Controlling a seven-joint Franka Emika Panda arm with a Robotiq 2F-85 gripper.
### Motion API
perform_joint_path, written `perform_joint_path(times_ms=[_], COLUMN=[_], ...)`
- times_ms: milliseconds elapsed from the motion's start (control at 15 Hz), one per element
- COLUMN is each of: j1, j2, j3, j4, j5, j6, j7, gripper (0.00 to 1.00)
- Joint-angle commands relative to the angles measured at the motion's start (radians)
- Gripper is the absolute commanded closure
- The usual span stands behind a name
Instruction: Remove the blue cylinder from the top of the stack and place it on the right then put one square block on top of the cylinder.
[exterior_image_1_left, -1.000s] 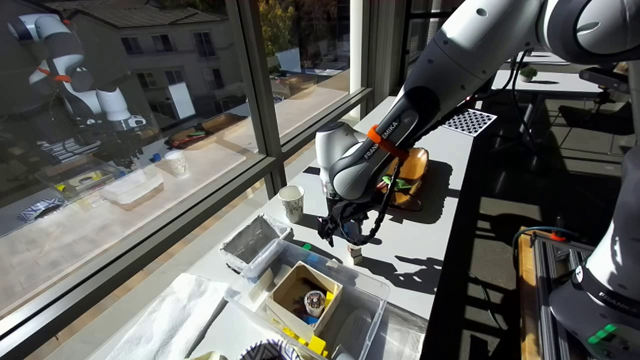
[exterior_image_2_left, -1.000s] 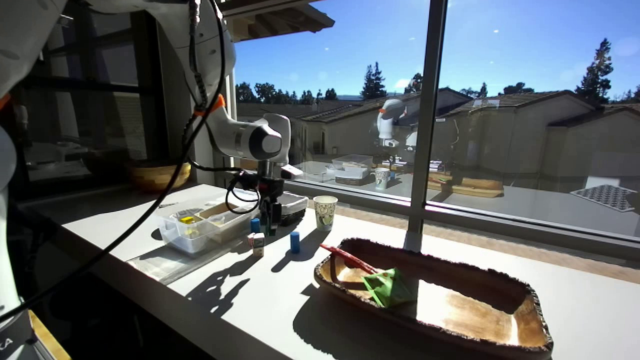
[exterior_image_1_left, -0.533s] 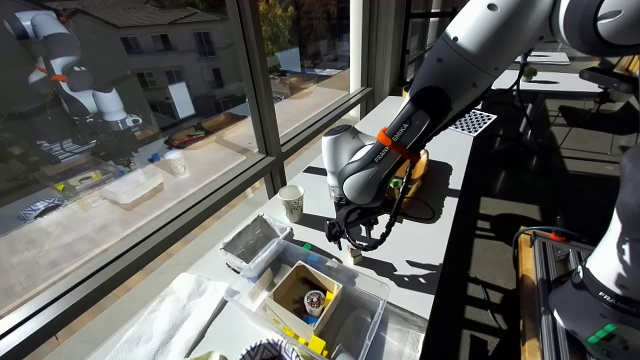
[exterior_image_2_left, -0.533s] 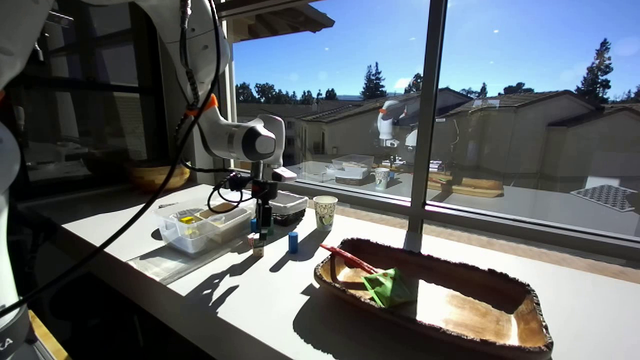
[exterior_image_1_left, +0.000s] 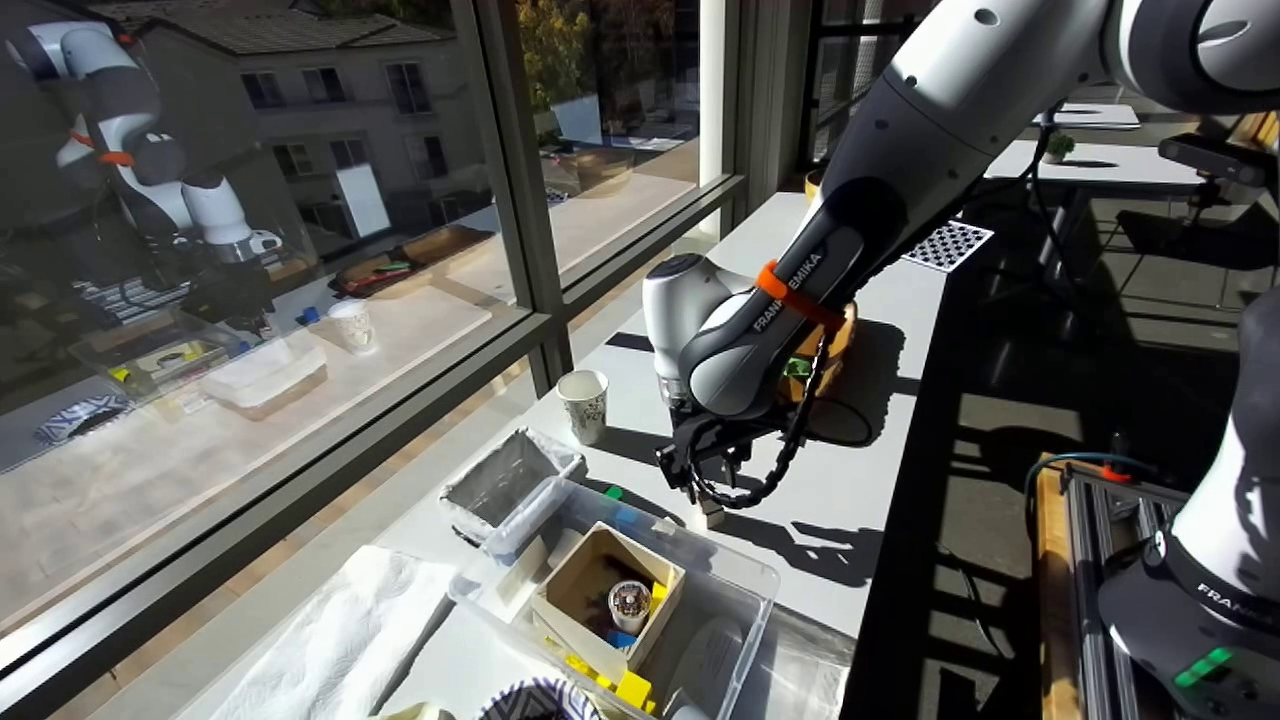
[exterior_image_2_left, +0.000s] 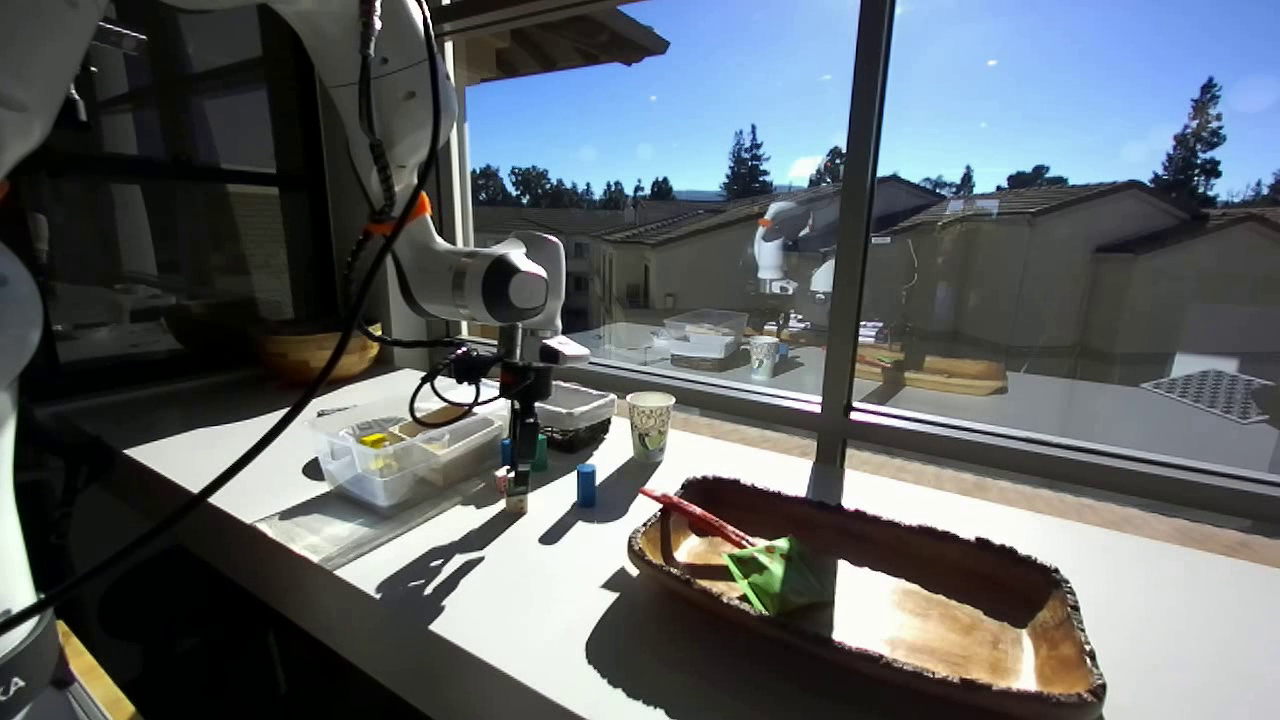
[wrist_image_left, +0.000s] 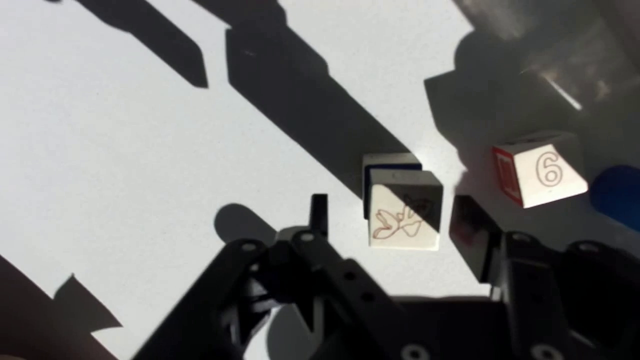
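While the white table has a long front edge crossing an exterior view, that edge lies well apart from the stack. The brown tray is off to the right there, and a sunlit strip of tabletop runs between it and the stack. Tighter on the left of that view, where the clear plastic bin is near the stack. The gripper isn't clamped on anything, it's spread apart with its fingers straddling the top block, and the wrist view shows a decent gap on one side and just a sliver on the other. A paper cup stands farther back, near the blue cylinder, which is upright on the table between the stack and the tray. A second blue cylinder, partly out of view, is just beside a block marked 6; can't tell if they touch. Top block mostly hides a lower block.
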Motion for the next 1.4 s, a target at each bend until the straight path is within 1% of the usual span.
perform_joint_path(times_ms=[0,200,267,400,600,800,933,1067,1333], j1=[0.019,0.024,0.03,0.05,0.102,0.129,0.132,0.122,0.085], j2=[-0.005,-0.001,-0.002,-0.011,-0.035,-0.063,-0.09,-0.114,-0.132], j3=[-0.012,-0.019,-0.024,-0.038,-0.068,-0.066,-0.052,-0.044,-0.049], j4=[-0.023,-0.023,-0.023,-0.024,-0.012,-0.011,-0.021,-0.035,-0.048], j5=[-0.031,-0.054,-0.066,-0.106,-0.199,-0.286,-0.324,-0.37,-0.499], j6=[0.042,0.074,0.086,0.08,-0.005,-0.071,-0.12,-0.144,-0.118], j7=[0.043,0.062,0.07,0.101,0.196,0.261,0.294,0.3,0.254], gripper=[0.65,0.88,0.9,0.9,0.9,0.9,0.9,0.9,0.9])
